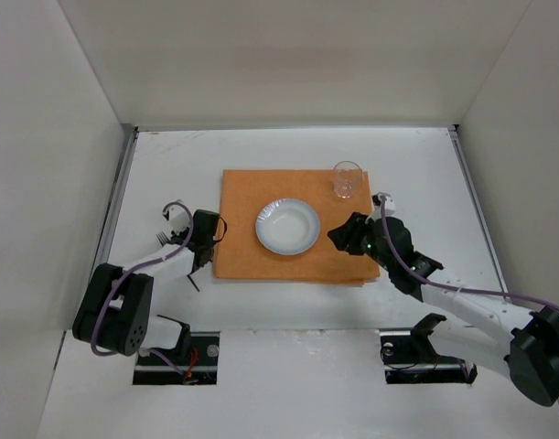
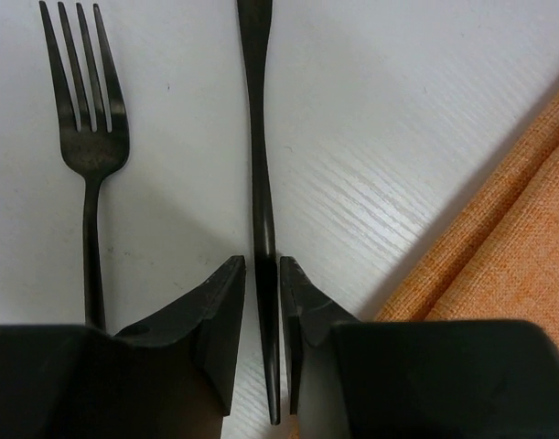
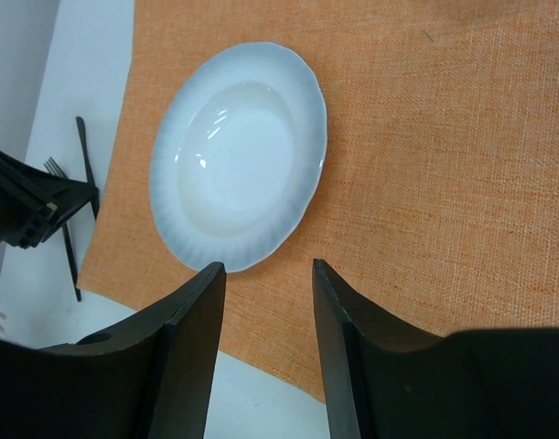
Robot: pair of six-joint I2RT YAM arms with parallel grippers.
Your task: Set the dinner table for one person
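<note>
Two arms from above, over the white bench [image 1: 169, 155] spread all round the orange mat [image 1: 252, 261]. On the mat, plate [image 1: 287, 226] at centre, glass [image 1: 346, 179] at far right corner. Just off the mat's left edge, left pincer [image 1: 200, 261]; over its right part, right pincer [image 1: 338, 236].

Left wrist: straddles a slim black utensil [image 2: 257, 137] on the bench left of the mat, long axis in line with the pincer, parallel to a fork [image 2: 89, 155] farther out; clenched or not, cannot tell. Nearer arm: left.

Right wrist: gapes above the mat, grasping nothing.
</note>
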